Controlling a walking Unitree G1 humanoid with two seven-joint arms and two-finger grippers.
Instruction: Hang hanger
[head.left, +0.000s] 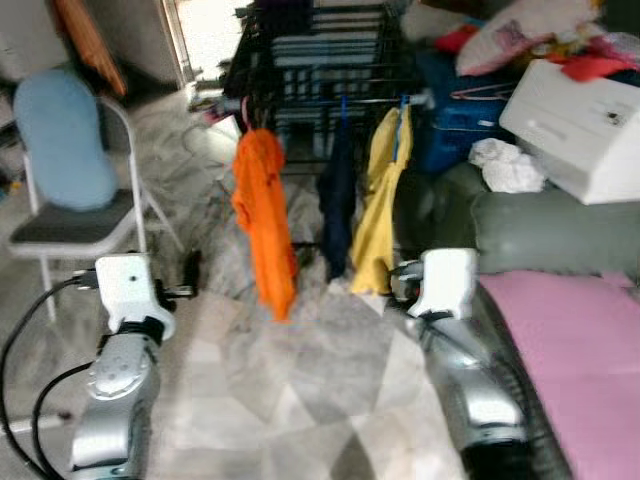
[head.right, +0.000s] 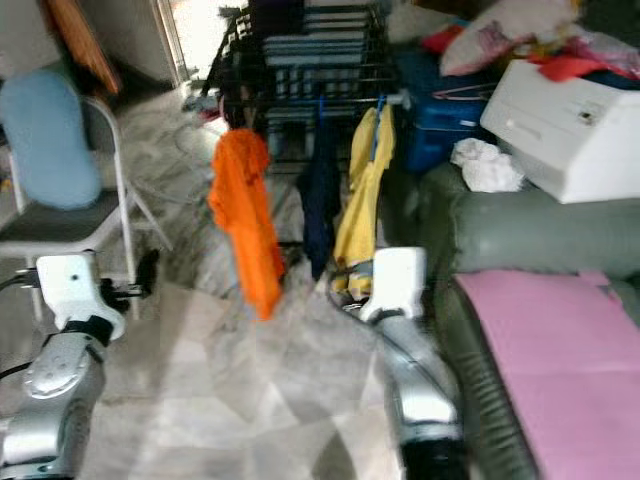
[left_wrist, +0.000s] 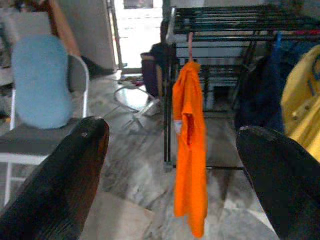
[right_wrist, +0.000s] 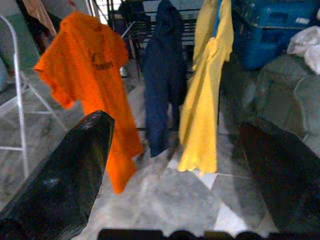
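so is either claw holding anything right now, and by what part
Nothing is held: the left claw and right claw are both open and empty.

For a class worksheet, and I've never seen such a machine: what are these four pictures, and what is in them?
It is a walking robot with two silver arms. Two pictures come from its head, looking down; the other two come from cameras on its wrists, looking along the black fingers. Ahead stands a black rack with three garments hung on it: an orange shirt, a navy one and a yellow one. A chair stands to the left, a pink mat to the right. The left hand and right hand are open and hold nothing.
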